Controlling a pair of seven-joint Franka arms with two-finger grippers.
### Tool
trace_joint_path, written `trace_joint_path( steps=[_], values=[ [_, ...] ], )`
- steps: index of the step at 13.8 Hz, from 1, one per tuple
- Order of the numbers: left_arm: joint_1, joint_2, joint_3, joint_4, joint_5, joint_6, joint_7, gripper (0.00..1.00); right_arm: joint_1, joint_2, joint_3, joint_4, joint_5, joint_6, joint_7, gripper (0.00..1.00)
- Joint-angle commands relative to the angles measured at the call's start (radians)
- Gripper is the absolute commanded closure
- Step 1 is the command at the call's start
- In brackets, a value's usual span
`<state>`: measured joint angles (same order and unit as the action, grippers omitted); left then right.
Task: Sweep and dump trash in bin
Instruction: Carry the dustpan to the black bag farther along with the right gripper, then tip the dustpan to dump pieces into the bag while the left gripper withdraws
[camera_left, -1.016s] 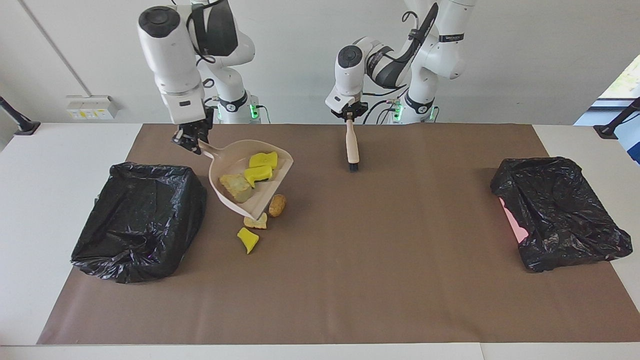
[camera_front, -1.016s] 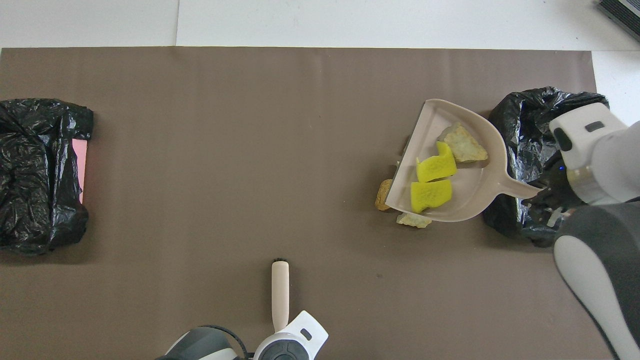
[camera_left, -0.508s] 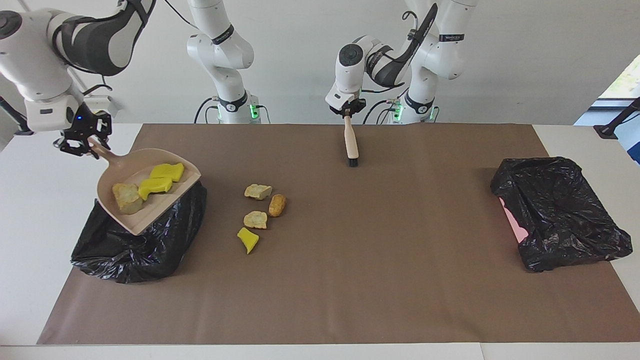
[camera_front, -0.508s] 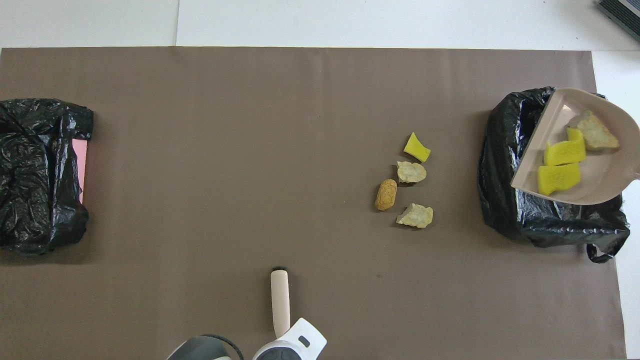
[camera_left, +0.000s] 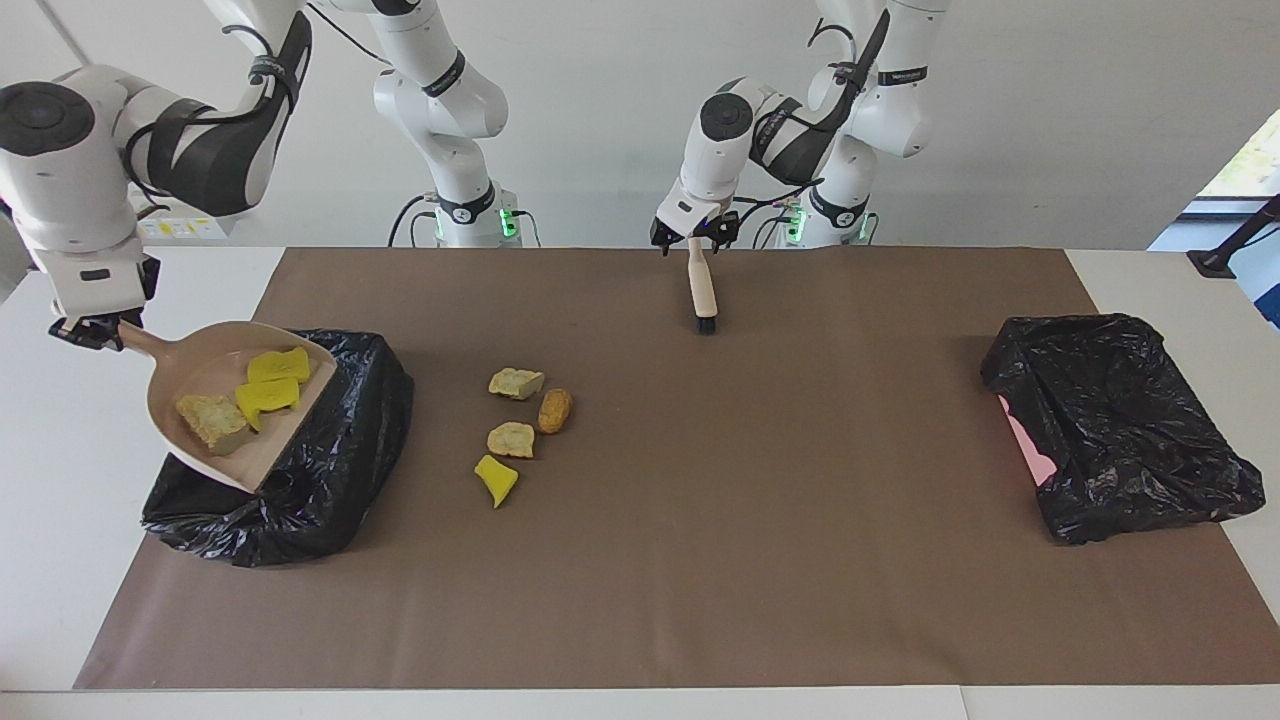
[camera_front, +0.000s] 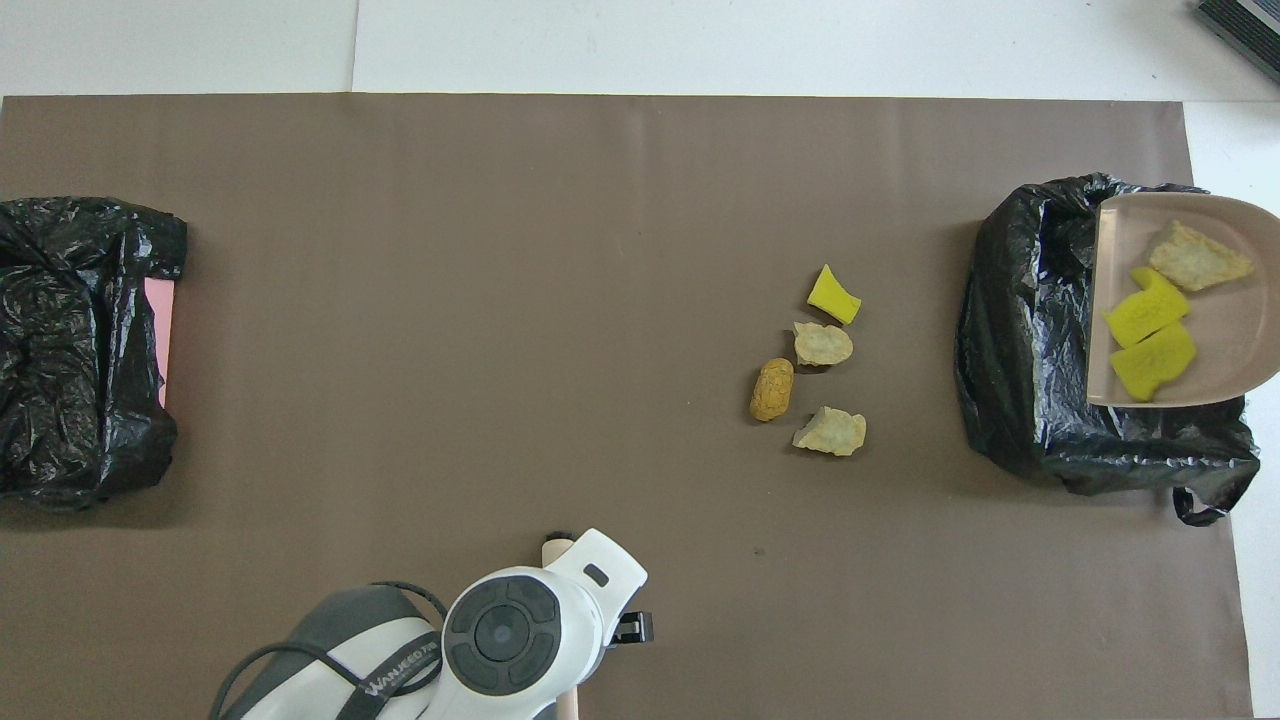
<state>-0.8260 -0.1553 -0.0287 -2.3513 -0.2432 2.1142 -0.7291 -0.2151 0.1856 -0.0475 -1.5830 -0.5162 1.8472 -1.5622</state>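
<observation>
My right gripper (camera_left: 95, 330) is shut on the handle of the pinkish-beige dustpan (camera_left: 195, 380), which hangs tilted over the black-lined bin (camera_left: 300, 450) at the right arm's end. Two yellow scraps (camera_left: 272, 380) and a tan one (camera_left: 212, 420) of the trash lie in the pan (camera_front: 1240, 330). Loose on the mat are two tan scraps (camera_left: 516, 382) (camera_left: 511, 439), an orange-brown one (camera_left: 555, 410) and a yellow one (camera_left: 496, 479). My left gripper (camera_left: 692, 238) stands open over the top of the brush (camera_left: 703, 290) handle; the bristle end rests on the mat.
A second black-lined bin (camera_left: 1120, 420) with a pink edge showing sits at the left arm's end of the brown mat (camera_left: 750, 520). In the overhead view the left arm (camera_front: 500, 630) covers most of the brush.
The right arm lifted the loaded dustpan off the mat and carried it over the bin, leaving several scraps on the mat. The left gripper opened around the brush handle.
</observation>
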Motion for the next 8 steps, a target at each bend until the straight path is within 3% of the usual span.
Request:
trace_joint_path(
  steps=[1,4,8],
  values=[
    [0.079,0.109,-0.007,0.194,0.092,-0.023,0.085,0.00,0.031,-0.020,0.003,-0.069,-0.126,0.049,-0.111,1.00],
    [0.197,0.112,-0.005,0.332,0.151,-0.069,0.262,0.00,0.037,-0.026,0.005,-0.103,-0.218,0.138,-0.254,1.00],
    [0.369,0.132,-0.004,0.552,0.261,-0.269,0.552,0.00,0.095,-0.066,0.006,-0.098,-0.352,0.103,-0.277,1.00]
  ],
)
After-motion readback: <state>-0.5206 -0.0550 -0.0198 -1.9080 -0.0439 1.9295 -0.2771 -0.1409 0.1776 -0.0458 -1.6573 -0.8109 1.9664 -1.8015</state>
